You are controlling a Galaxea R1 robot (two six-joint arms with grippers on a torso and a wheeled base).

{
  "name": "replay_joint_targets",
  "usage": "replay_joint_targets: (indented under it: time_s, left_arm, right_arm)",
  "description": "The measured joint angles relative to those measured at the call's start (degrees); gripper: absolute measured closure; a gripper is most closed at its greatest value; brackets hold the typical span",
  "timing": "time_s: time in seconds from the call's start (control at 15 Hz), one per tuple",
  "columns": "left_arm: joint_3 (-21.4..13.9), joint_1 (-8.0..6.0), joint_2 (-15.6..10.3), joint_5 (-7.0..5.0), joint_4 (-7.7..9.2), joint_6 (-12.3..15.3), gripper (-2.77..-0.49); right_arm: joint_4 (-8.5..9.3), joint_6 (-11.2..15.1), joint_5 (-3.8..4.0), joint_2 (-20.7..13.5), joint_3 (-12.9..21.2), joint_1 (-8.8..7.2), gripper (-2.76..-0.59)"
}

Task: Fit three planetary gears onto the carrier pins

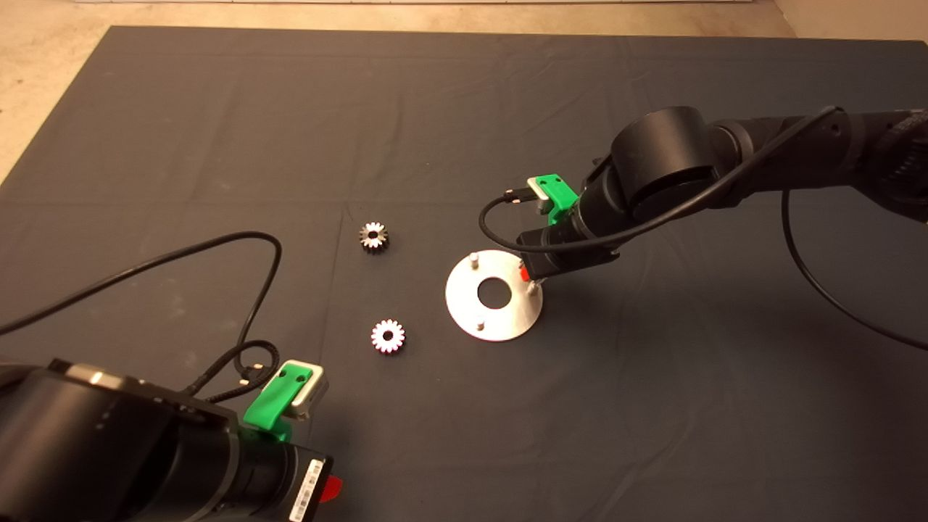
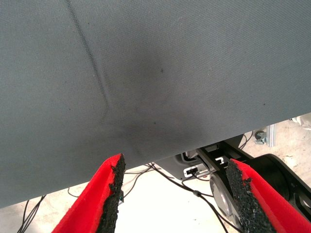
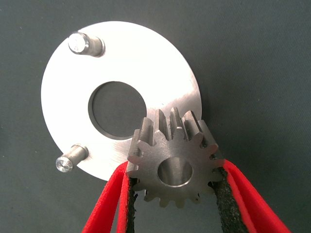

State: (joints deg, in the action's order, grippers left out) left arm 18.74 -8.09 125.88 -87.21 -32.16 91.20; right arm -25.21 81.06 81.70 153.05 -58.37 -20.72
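Planetary gears first: I count three, two lying flat on the dark mat (image 1: pixel 217 109) of the tabletop and one in my right claw (image 3: pixel 172 182). The held gear (image 3: pixel 172 165) sits pinched between the red fingers (image 3: pixel 104 204), black pads pressed on opposite teeth, bore facing the wrist camera, just above the rim of the disc (image 3: pixel 63 87). From the head view, the right arm reaches in from the right edge, elbow high, wrist angled down over the disc's right side; its body covers the claw and the gear there, and I only catch a sliver of red at the disc's edge.

Carrier pins: I count three in the head view, one at the far rim (image 1: pixel 473 257), one at the near rim (image 1: pixel 480 325), and one at the right rim (image 1: pixel 533 287) right beneath the wrist. In the right wrist view only two pins show; the gear blocks the third, so I cannot tell how the bore lines up with it.

The free gears lie left of the disc, one farther back (image 1: pixel 373 236) and one nearer (image 1: pixel 388 336), well apart from each other.

My left claw (image 2: pixel 175 199) is parked at the lower left corner, fingers partly open with nothing between them, hanging over the mat's edge with cables and floor beyond.
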Motion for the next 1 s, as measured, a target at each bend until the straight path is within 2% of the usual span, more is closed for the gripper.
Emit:
replay_joint_targets:
  time_s: [0.27, 0.47, 0.8, 1.0]
  left_arm:
    - [0.0, 0.0, 0.0, 0.0, 0.0, 0.0, -1.46]
    - [0.0, 0.0, 0.0, -0.02, 0.0, 0.0, -1.46]
    - [0.0, 0.0, 0.0, -0.02, 0.0, 0.0, -1.46]
    - [0.0, 0.0, 0.0, -0.02, 0.0, 0.0, -1.46]
  right_arm:
    - [0.0, 0.0, 0.16, 0.01, -0.01, 1.21, -0.92]
    - [-0.01, -0.02, 0.27, 0.01, -0.09, 1.37, -0.92]
    - [0.0, -0.18, 1.04, 0.01, -0.2, 1.85, -0.92]
    - [0.0, -0.21, 2.04, 0.01, -1.0, 1.85, -0.92]
